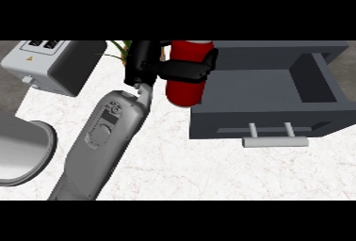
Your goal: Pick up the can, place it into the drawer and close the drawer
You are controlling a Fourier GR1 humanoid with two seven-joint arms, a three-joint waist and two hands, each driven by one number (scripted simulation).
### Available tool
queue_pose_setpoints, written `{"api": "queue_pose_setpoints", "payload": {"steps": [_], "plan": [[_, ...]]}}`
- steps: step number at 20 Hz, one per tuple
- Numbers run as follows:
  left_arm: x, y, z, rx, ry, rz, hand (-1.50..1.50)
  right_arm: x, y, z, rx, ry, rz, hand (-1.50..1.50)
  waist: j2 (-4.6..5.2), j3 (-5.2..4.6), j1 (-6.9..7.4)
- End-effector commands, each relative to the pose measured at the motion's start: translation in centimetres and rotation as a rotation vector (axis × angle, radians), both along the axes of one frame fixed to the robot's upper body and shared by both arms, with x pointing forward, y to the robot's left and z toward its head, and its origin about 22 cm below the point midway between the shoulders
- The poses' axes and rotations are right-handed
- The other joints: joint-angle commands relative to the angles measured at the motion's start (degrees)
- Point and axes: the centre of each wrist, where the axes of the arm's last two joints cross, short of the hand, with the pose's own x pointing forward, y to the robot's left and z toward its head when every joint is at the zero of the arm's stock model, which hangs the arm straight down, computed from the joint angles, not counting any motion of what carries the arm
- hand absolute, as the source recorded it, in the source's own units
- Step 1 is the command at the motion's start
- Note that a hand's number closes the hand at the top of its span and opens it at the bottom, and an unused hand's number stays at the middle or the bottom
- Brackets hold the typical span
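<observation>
A long grey forearm (104,141) rises from the lower left of the frame across the white marbled counter (208,169), ending in the black left hand (170,68) at upper centre, its fingers curled round the red cylindrical can (186,89). The can hangs upright just beside the left wall of the open dark grey drawer (271,94), whose pale bar handle (273,141) faces the frame's lower edge. A round grey metal basin (24,150) sits at far left, a grey box-shaped appliance (52,66) at upper left.
</observation>
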Motion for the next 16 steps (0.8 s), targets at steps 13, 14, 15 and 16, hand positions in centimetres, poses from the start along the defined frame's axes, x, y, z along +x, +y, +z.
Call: {"api": "queue_pose_setpoints", "payload": {"steps": [13,14,15,16], "plan": [[4.0,-7.3,6.8,0.048,0.027,0.015,1.50,0.6,0.4,-0.6,-0.002,-0.016,0.022,-1.50,0.36,0.04,-1.27],[3.4,-8.2,6.3,0.074,0.028,0.014,1.50,0.3,0.5,0.6,-0.007,0.000,0.023,-1.50,0.32,0.03,-1.59],[4.0,-8.0,7.8,0.068,0.037,0.009,1.50,0.3,1.0,0.4,-0.009,0.013,0.013,-1.50,0.27,0.02,-1.01],[4.4,-8.2,7.2,0.094,0.024,0.008,1.50,1.3,0.4,-0.9,-0.014,0.006,0.033,-1.50,0.54,0.07,-1.63]]}}
